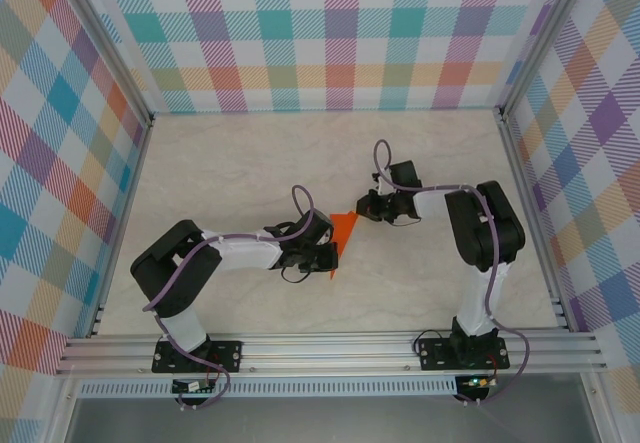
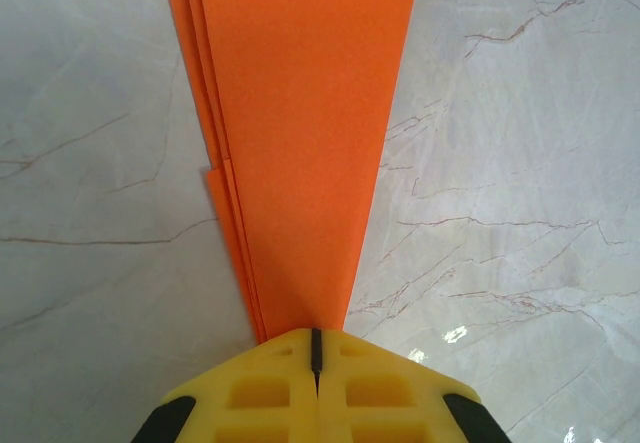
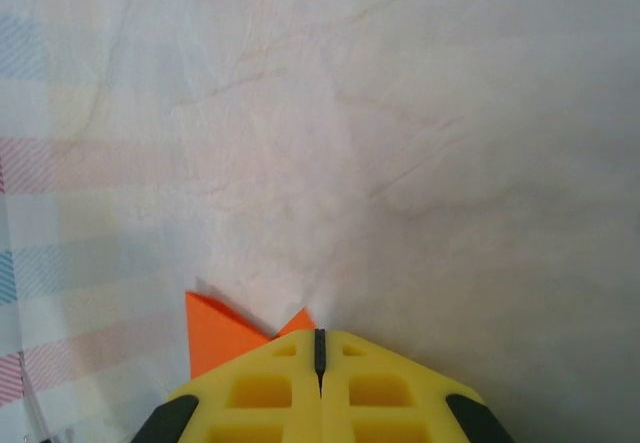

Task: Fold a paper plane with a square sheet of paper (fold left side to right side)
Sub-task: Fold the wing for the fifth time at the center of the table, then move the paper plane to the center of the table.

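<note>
- Clearly closed, the left gripper [image 2: 315, 341] meets the narrow end of a folded orange paper plane [image 2: 300, 113] stretching ahead.
- Likewise closed, the right gripper [image 3: 320, 341] has orange corners showing at its left.

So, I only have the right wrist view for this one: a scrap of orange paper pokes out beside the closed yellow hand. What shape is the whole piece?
Observer: In the top view the paper is a narrow triangle lying on the table, with its wide end at the right hand.
Operator: Where is the other arm?
Observer: The left hand is closed, at the paper's narrow tip.
Operator: Is it a single layer?
Observer: No. The left wrist view shows several stacked folded edges along one long side.
</note>
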Robot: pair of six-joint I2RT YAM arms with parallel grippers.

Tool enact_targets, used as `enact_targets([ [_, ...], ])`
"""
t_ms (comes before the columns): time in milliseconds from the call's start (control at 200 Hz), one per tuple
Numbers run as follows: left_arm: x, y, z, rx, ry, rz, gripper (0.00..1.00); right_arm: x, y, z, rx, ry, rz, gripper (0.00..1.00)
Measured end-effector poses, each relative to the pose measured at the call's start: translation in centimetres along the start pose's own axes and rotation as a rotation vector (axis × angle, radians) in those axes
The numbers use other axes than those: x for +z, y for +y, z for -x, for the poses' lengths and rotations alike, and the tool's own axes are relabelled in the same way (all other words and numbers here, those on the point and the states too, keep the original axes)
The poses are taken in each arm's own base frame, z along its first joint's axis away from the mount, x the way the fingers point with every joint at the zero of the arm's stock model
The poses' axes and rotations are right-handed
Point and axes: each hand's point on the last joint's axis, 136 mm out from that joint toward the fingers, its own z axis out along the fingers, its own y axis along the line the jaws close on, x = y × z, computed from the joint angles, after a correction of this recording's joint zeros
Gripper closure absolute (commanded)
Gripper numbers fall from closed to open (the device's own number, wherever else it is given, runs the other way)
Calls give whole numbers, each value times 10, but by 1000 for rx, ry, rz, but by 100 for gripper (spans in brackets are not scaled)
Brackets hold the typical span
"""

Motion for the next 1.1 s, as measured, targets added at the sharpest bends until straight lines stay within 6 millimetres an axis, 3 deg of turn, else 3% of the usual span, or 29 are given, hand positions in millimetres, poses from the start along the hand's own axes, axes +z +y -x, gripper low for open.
enact_targets([
  [225,0,-1,0,-5,-4,-8,98,-18,-19,43,8,-101,-46,86],
  [435,-10,-9,1,-14,-8,-37,83,-49,-2,35,-9,-127,-77,59],
  [575,-52,-21,28,-12,-141,-57,68,-79,21,17,-18,-161,-81,38],
  [705,-120,-18,66,-53,-405,-6,58,-88,44,-17,-49,-142,-116,26],
  [795,-170,-1,82,-131,-596,44,53,-83,62,-45,-87,-104,-158,18],
  [885,-202,29,77,-223,-725,99,50,-74,71,-70,-114,-62,-202,16],
  [960,-213,57,65,-283,-781,149,48,-65,72,-87,-120,-24,-253,16],
  [1100,-220,101,39,-358,-830,237,46,-42,68,-93,-111,5,-337,19],
])
